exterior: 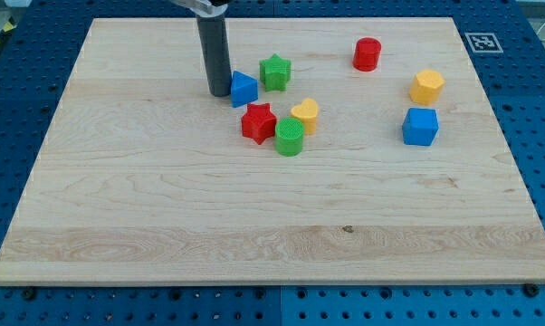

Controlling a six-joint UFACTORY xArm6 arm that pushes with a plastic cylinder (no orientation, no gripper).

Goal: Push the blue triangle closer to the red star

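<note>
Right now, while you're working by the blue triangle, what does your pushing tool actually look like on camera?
A plain, straight rod, dark grey to black, round in section, with a smooth matte surface and no markings. At the view's top it meets a lighter metallic fitting, mostly cropped. No cables show. My tip is a blunt, flat end just left of the blue triangle.

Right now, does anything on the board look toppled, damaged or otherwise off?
Nothing stands out. My tip sits just at the view's left of the blue triangle block, with the red star block just below it. All the small coloured blocks rest flat on the wooden board, none tipped or over an edge.
</note>
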